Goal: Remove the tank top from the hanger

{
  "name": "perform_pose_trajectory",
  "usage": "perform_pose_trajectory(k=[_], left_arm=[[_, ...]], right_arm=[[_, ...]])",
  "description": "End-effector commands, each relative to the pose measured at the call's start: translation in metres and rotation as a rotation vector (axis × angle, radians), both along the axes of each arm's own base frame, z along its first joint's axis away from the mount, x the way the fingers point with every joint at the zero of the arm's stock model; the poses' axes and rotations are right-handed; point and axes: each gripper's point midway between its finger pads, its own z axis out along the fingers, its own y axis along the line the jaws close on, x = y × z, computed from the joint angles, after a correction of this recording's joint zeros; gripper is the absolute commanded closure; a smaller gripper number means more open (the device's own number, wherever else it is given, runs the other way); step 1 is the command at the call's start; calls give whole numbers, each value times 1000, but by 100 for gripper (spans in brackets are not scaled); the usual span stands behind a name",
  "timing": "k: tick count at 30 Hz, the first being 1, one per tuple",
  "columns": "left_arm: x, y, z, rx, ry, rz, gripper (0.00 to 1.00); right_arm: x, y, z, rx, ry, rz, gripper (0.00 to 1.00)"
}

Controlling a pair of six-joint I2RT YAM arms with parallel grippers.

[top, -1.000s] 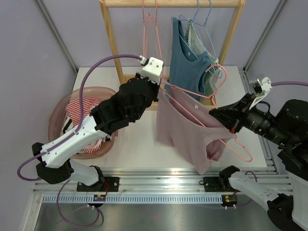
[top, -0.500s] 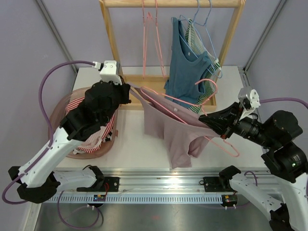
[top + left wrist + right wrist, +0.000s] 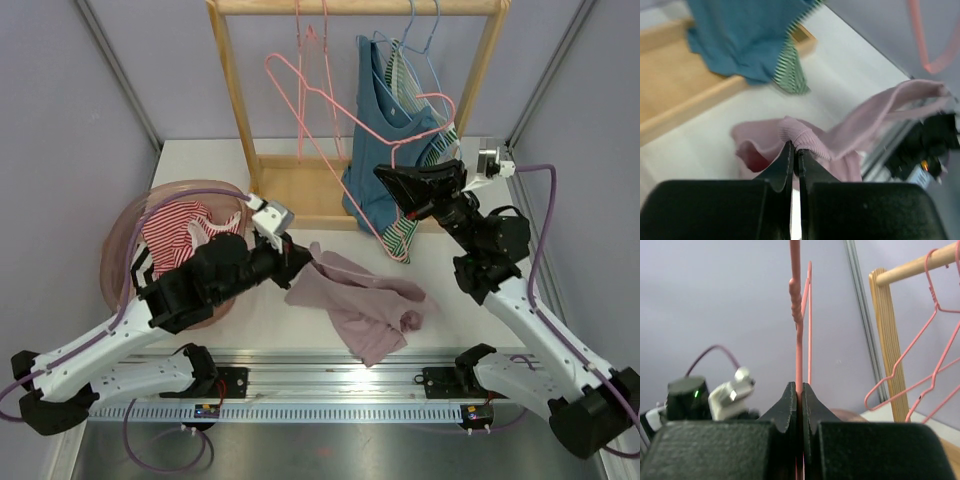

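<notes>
Tank top [image 3: 355, 305], pink, hangs crumpled from the left gripper over the white table [image 3: 450, 330], in front of the wooden rack [image 3: 229, 90] and fully off the hanger [image 3: 795, 340].

Left gripper [image 3: 795, 149] is well above the table, jaws pressed together on the ribbed edge of the tank top. The fabric bunches at the fingertips and trails away to the right in the left wrist view.

Right gripper [image 3: 799, 391] is raised by the right end of the rack, jaws pinched on the pink wire of the hanger. The hanger is bare and held up in the air, tilted, well apart from the tank top below. It overlaps the clothes on the rack in the top view; can't tell if it touches them.

On the rack: blue top [image 3: 385, 130], with a green striped top [image 3: 398, 228] behind it, both on hangers.

Left of the table: round pink basket [image 3: 122, 235] holding a red striped garment [image 3: 165, 230]. The left arm passes over its near rim.
</notes>
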Motion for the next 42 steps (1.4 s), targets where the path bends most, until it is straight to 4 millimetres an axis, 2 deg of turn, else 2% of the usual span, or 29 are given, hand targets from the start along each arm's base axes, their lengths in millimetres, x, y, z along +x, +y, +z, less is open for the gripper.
perform_pose_trajectory(k=[1, 4, 5, 7, 11, 12, 14, 15, 17, 18, 20, 21, 22, 23, 24, 26, 27, 29, 30, 31, 32, 33, 34, 35, 37, 38, 39, 40, 42], left_arm=[[-26, -27, 0, -39, -37, -161, 100], [-13, -13, -27, 38, 30, -21, 100], [-3, -1, -32, 65, 33, 72, 100], [2, 17, -46, 121, 79, 167, 100], [14, 48, -58, 213, 119, 356, 98], [13, 52, -63, 244, 137, 366, 89], [13, 52, -62, 265, 149, 374, 83], [13, 52, -61, 263, 152, 376, 77], [13, 51, -55, 252, 151, 374, 52], [12, 53, -53, 254, 150, 373, 46], [10, 60, -45, 251, 147, 382, 22], [9, 62, -42, 251, 145, 381, 9], [8, 65, -38, 252, 141, 383, 1], [5, 70, -39, 273, 144, 380, 1], [4, 72, -32, 281, 130, 367, 1], [1, 83, -33, 333, 128, 376, 1], [2, 87, -31, 351, 117, 380, 1], [3, 100, -30, 390, 85, 409, 1], [4, 104, -35, 407, 77, 417, 1], [4, 106, -35, 409, 67, 420, 1], [6, 104, -33, 386, 53, 423, 1], [5, 105, -31, 368, 42, 415, 1], [5, 102, -38, 370, 46, 404, 1], [6, 98, -36, 344, 38, 399, 1], [7, 97, -42, 339, 40, 395, 1], [7, 96, -44, 344, 43, 397, 1], [7, 96, -45, 346, 46, 394, 1], [7, 94, -50, 362, 53, 384, 1], [4, 90, -57, 378, 66, 355, 1]], right_arm=[[-34, -35, 65, 341, -216, 49, 100], [-16, -38, 67, 264, -194, -94, 100], [0, -33, 51, 179, -90, -142, 100], [10, -40, 49, 102, -53, -241, 100], [35, -53, 5, -131, 151, -417, 100], [35, -59, 12, -153, 151, -452, 100], [51, -64, -16, -235, 277, -513, 100], [52, -67, -10, -239, 284, -531, 100], [66, -69, -26, -302, 358, -572, 100], [66, -71, -16, -298, 358, -584, 100], [81, -69, -29, -354, 421, -606, 100], [82, -70, -15, -350, 407, -619, 100], [93, -67, -26, -395, 444, -632, 100], [97, -66, -25, -409, 449, -640, 100], [98, -68, -5, -398, 420, -654, 100], [117, -62, -13, -456, 451, -671, 100], [117, -62, 8, -438, 419, -677, 100], [135, -57, 18, -457, 420, -701, 100], [142, -56, 20, -475, 413, -720, 100], [159, -48, 6, -521, 442, -733, 100], [160, -49, 26, -498, 411, -747, 100], [166, -44, 27, -512, 405, -749, 100], [184, -35, 12, -554, 430, -750, 100], [185, -33, 29, -532, 398, -754, 100], [209, -23, 13, -575, 422, -763, 100], [211, -23, 30, -557, 385, -776, 100], [217, -20, 31, -560, 374, -779, 100], [234, -11, 15, -590, 392, -783, 100], [240, -8, 29, -569, 353, -805, 100]])
